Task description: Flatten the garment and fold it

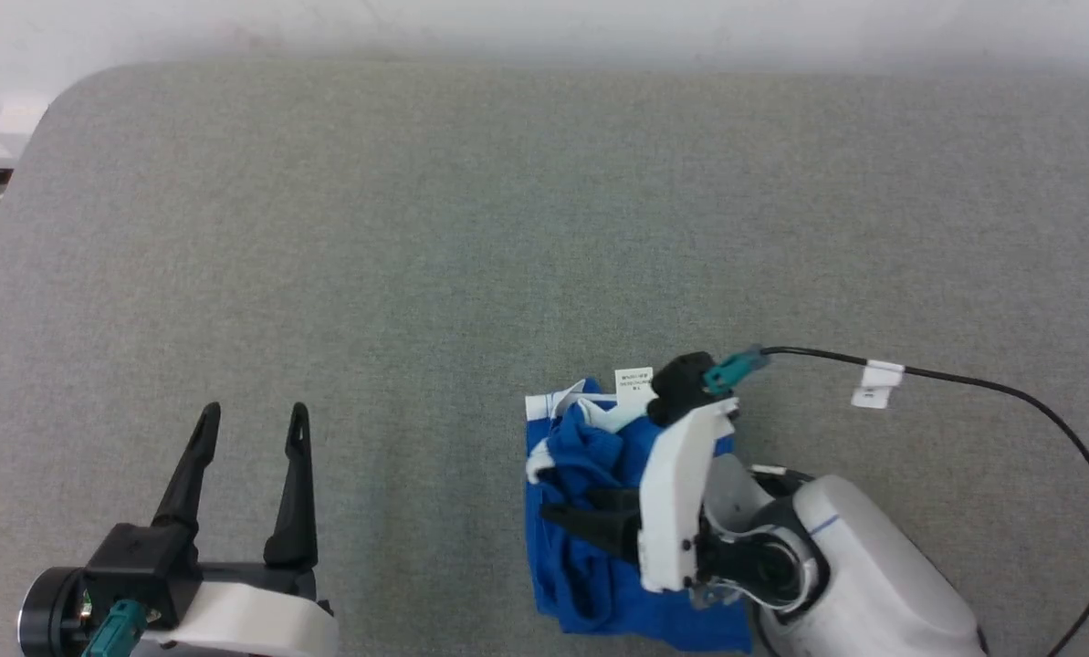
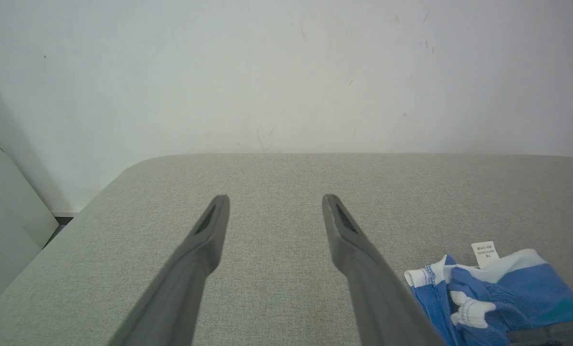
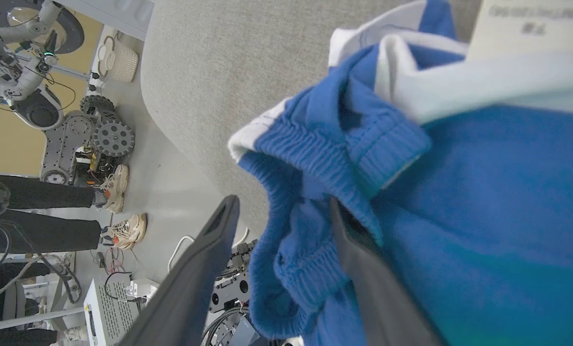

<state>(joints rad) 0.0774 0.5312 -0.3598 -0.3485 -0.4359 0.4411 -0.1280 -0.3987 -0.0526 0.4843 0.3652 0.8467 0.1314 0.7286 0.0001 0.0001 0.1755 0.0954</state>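
Note:
The garment [image 1: 590,557] lies crumpled in a blue heap with white stripes near the front edge of the grey table [image 1: 416,228]. Its white label [image 1: 633,381] sticks out at the far side. My right gripper [image 1: 567,506] reaches over it from the right with its fingers pointing left. In the right wrist view the right gripper [image 3: 284,206] is open, and a fold of the garment's gathered waistband [image 3: 315,182] sags between its fingers and over the right one. My left gripper [image 1: 252,415] stands open over bare table at the lower left, well apart from the garment [image 2: 497,293].
A black cable with a white tag [image 1: 877,383] arcs over the table at the right. A pale wall [image 2: 286,72] stands behind the table's far edge. Past the table's edge, the right wrist view shows a person's legs and shoes [image 3: 118,192] and robot hardware [image 3: 89,139] on the floor.

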